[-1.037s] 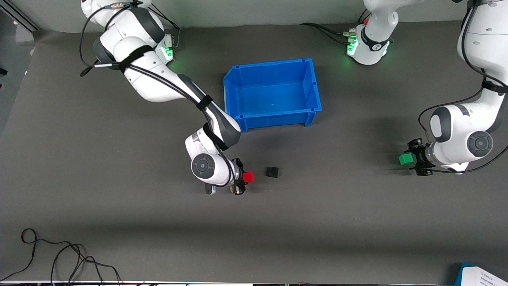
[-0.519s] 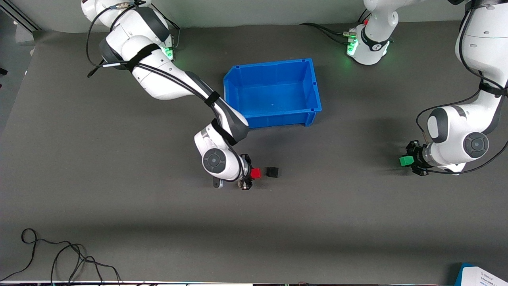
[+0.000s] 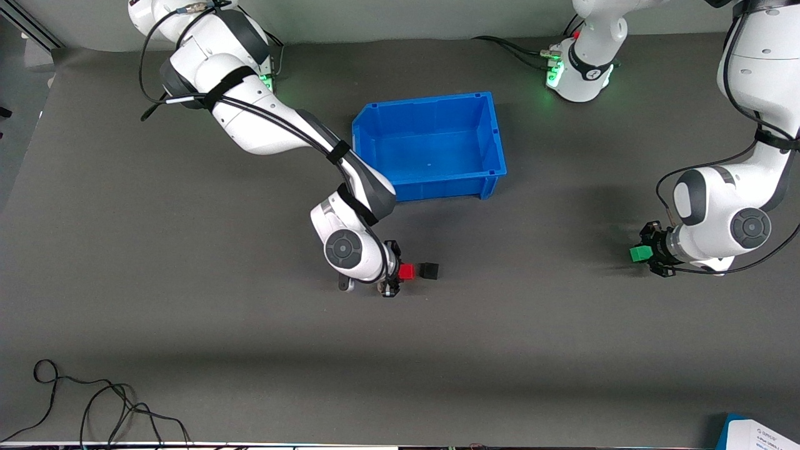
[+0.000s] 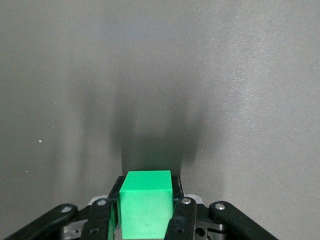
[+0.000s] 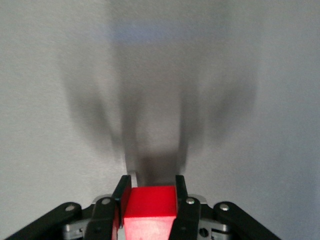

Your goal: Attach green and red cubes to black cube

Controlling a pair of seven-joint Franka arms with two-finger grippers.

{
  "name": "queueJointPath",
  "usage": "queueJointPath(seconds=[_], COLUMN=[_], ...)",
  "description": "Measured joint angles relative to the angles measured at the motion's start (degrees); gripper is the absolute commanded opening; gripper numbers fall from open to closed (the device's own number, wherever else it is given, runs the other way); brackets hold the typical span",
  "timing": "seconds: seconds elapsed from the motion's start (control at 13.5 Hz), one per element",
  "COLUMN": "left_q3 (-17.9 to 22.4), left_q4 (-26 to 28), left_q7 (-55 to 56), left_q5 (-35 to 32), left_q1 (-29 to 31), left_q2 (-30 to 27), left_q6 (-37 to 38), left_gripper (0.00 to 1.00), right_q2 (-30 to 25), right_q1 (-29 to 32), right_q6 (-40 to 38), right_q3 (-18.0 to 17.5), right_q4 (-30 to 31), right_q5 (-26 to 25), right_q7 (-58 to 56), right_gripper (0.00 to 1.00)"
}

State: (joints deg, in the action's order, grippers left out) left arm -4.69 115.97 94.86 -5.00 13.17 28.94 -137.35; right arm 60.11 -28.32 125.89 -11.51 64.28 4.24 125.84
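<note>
We locate the black cube (image 3: 429, 270) on the dark table (image 3: 187, 312), nearer the front camera than the blue bin (image 3: 494, 156) and roughly in line with the bin's middle. It appears only in the front view; neither wrist view shows it.

The red cube (image 3: 407, 271) sits just beside the black cube, on the side toward the right arm's end of the table. In the front view a thin gap separates the two, so we read them as apart. The right gripper (image 3: 396, 275) is clamped on the red cube. The right wrist view confirms this grip: the red cube (image 5: 149, 211) fills the space between the two black fingers (image 5: 184, 212), which press against its two sides. That view shows only bare table surface and shadow ahead of the cube.

The green cube (image 3: 638, 254) is well apart from the black cube, toward the left arm's end of the table, held in the left gripper (image 3: 650, 254). The left wrist view shows the green cube (image 4: 146, 210) gripped between the fingers (image 4: 181, 215), with its shadow cast on the table ahead. We cannot tell from either view whether it touches the surface.
</note>
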Motion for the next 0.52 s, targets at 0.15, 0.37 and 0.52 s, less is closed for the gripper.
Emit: queueJointPath(seconds=[0.15,0.37,0.52], left_q3=[-0.21,-0.78,-0.94], left_q4=[-1.16,-4.80,-6.37], left_q7=[0.00,0.99,3.36], left_q5=[0.00,0.05,0.06], left_q1=[-0.06,-2.21,-5.05], left_q2=[-0.63,-1.54,-1.82], left_q6=[1.03,5.34,6.32], left_gripper=[0.00,0.00,0.00], right_q2=[0.44,0.75,0.89], right_q1=[-0.93,-1.40,-1.39], right_q6=[0.33,0.56,1.80], right_q3=[0.06,0.22,0.54], right_q4=[0.00,-0.03,-0.07], right_q5=[0.00,0.00,0.00], right_q7=[1.06,1.48,1.57], right_gripper=[0.14,0.14,0.14])
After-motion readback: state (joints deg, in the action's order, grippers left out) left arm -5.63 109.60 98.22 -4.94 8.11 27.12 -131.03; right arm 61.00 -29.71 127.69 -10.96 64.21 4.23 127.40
